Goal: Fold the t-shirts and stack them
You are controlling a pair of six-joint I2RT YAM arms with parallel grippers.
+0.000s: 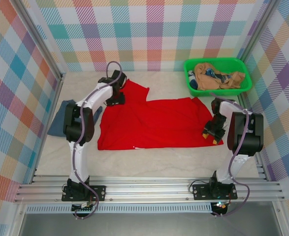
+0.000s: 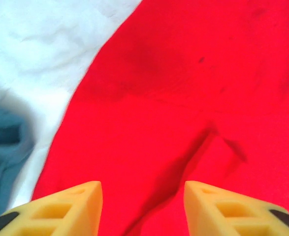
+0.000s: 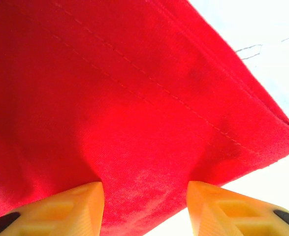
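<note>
Top external view: the tabletop (image 1: pixel 149 164) carried two shirts, a basket and both arms.
Red shirt (image 1: pixel 154 123): lay flat across the middle of the tabletop, with one sleeve pointing toward the far-left corner; it was already folded in half lengthwise, by my reading.
Blue shirt (image 1: pixel 60 118): lay rumpled against the left edge, just beside the red shirt and partly under the left arm.
Basket (image 1: pixel 214 60): green, in the far-right corner, with tan cloth in it, apart from the red shirt.
Left gripper (image 1: pixel 116 97): over the red shirt's far-left part, by the sleeve. In the left wrist view the left gripper (image 2: pixel 143 184) had its jaws released, with a raised crease of red cloth ahead of them and nothing pinched.
Right gripper (image 1: pixel 210 135): at the red shirt's near-right corner. In the right wrist view the right gripper (image 3: pixel 145 184) straddled plain red cloth short of the stitched hem, its jaws standing apart and not clamped on the cloth.
Step in hand: probably taking hold of both ends for the next fold.
Doing it well: each jaw should go low enough to catch every layer at the edge, then close fully before lifting.
Lift: both arms should rise together so the cloth stays taut and flat.
Risk: the left arm could snag the blue shirt nearby.
</note>
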